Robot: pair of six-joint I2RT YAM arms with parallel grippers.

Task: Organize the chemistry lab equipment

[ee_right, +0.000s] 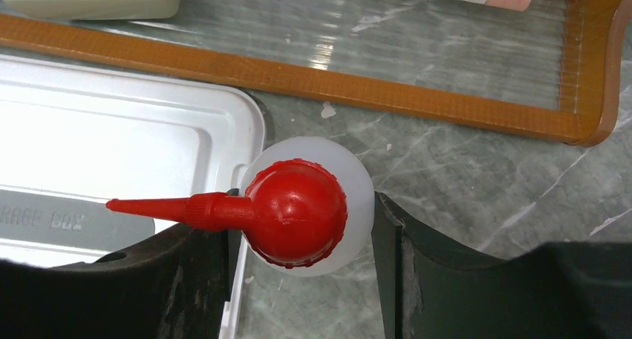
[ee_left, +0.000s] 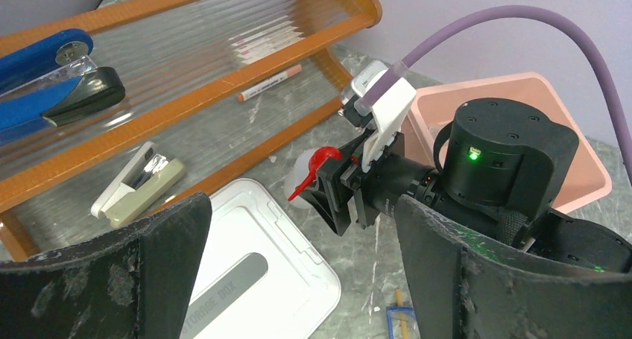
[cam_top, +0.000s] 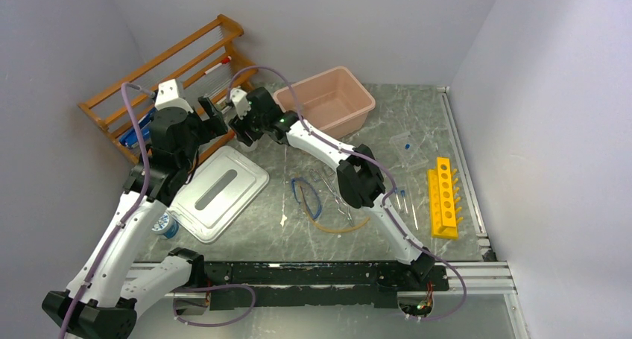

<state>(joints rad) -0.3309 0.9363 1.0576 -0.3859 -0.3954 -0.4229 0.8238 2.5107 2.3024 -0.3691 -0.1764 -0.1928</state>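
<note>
While the left claw (ee_left: 302, 205) is gaping wide and empty, the right claw (ee_right: 302, 235) is clasping the upright white red-capped squeeze bottle (ee_right: 294, 205) on the tabletop (ee_right: 462, 197), just beside the white lid (ee_right: 112, 145).

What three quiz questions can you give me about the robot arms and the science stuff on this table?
1. What stands between the fingers of the right gripper?
2. True or false: the left gripper is open with nothing in it.
3. On which side of the table is the yellow tube rack? A left, B middle, C right.
Key: 1 the red-capped squeeze bottle; 2 true; 3 C.
</note>
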